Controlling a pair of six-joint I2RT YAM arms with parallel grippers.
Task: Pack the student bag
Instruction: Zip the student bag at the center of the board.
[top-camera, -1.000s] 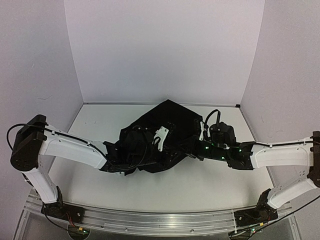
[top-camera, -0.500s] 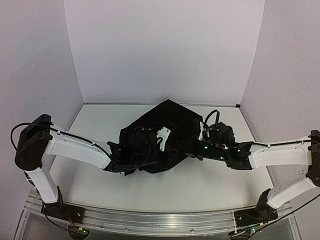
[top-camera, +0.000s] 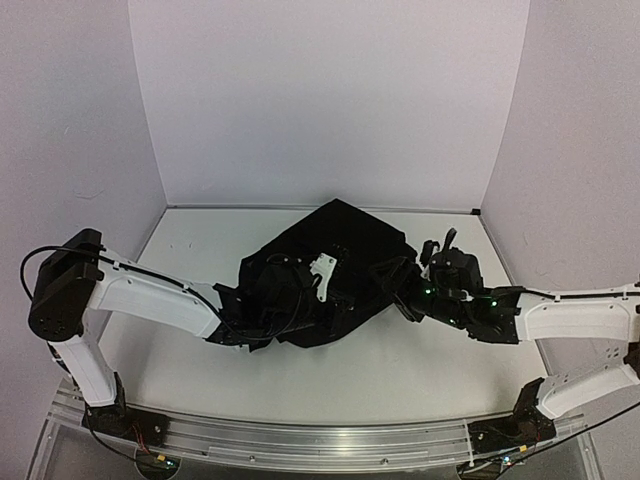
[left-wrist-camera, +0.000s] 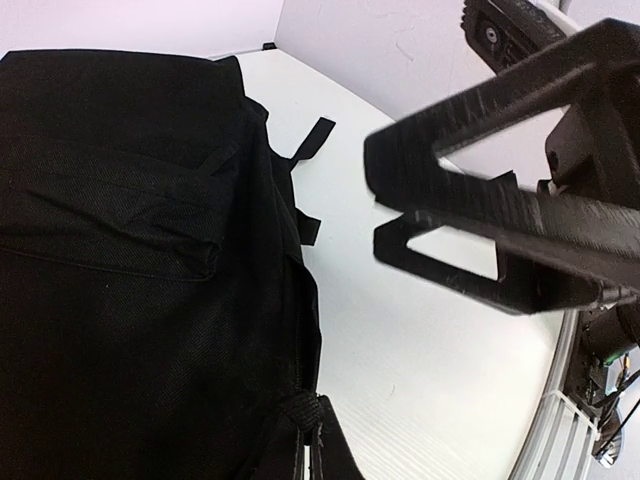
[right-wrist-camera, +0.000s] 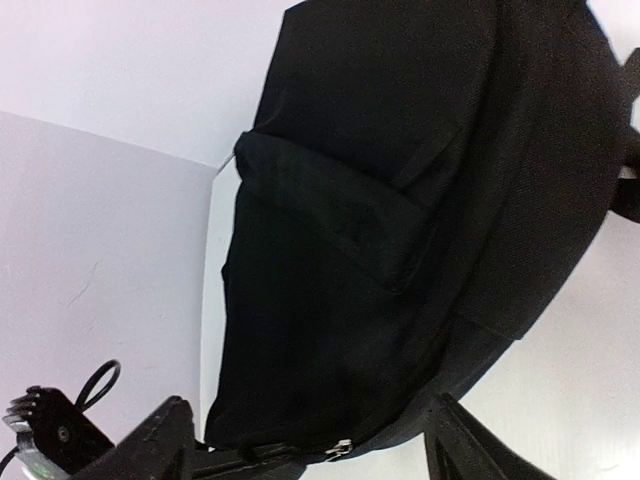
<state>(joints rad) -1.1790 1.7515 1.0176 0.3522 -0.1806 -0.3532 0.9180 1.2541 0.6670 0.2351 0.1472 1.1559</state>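
The student bag (top-camera: 335, 250) is a black fabric backpack lying flat in the middle of the white table. Its front pocket (right-wrist-camera: 350, 210) faces up. My left gripper (top-camera: 318, 290) rests on the bag's near edge; in the left wrist view it (left-wrist-camera: 310, 450) is shut on a knotted black zip pull cord (left-wrist-camera: 303, 408). My right gripper (top-camera: 392, 282) stands open just off the bag's right side, its jaws wide apart and holding nothing. In the right wrist view a small silver zip slider (right-wrist-camera: 340, 446) sits between its fingers (right-wrist-camera: 165, 440). From the left wrist camera the right gripper (left-wrist-camera: 378, 200) shows above the table.
Two short black strap ends (left-wrist-camera: 310, 140) stick out from the bag's side onto the table (top-camera: 420, 350). White walls close in the back and both sides. An aluminium rail (top-camera: 300, 440) with the arm bases runs along the near edge.
My right gripper has opened and pulled back to the right, off the bag. The left gripper has shut on the zip pull cord and barely moved.
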